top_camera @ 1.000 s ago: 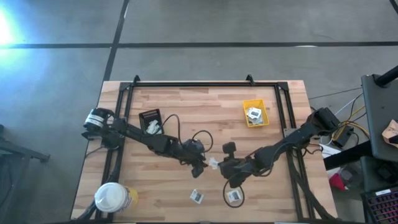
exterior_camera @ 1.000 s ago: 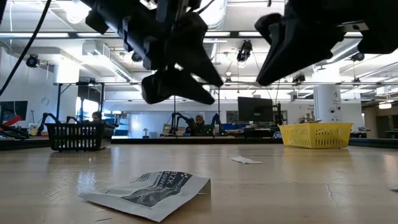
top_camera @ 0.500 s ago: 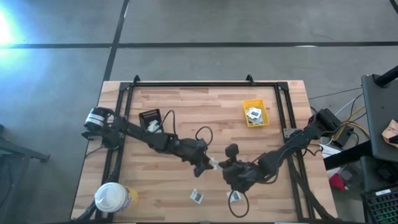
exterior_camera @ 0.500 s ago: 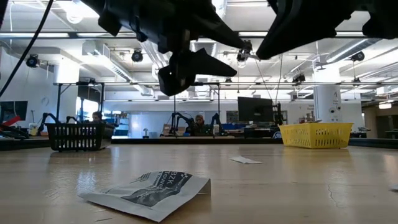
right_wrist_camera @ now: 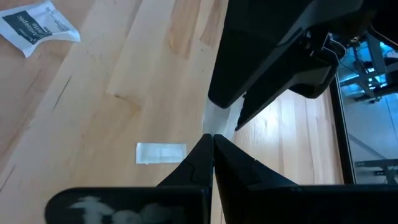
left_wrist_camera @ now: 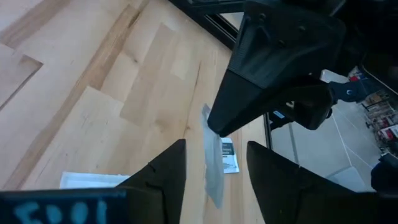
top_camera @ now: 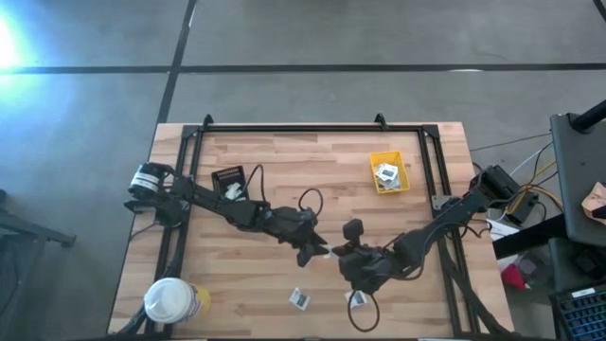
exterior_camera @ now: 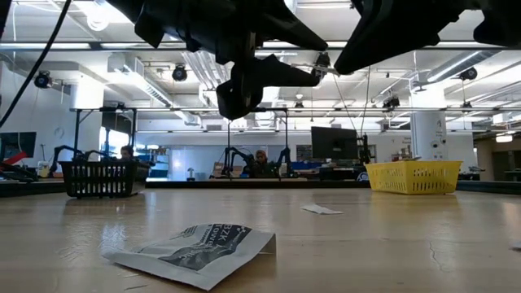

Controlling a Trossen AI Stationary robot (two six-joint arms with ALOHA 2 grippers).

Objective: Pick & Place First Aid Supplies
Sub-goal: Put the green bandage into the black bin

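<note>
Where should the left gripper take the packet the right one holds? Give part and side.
The free end of the packet, clear of the right gripper pinching the other end. It stands edge-on between the open jaws of the left gripper, so close them on its flat faces.
</note>
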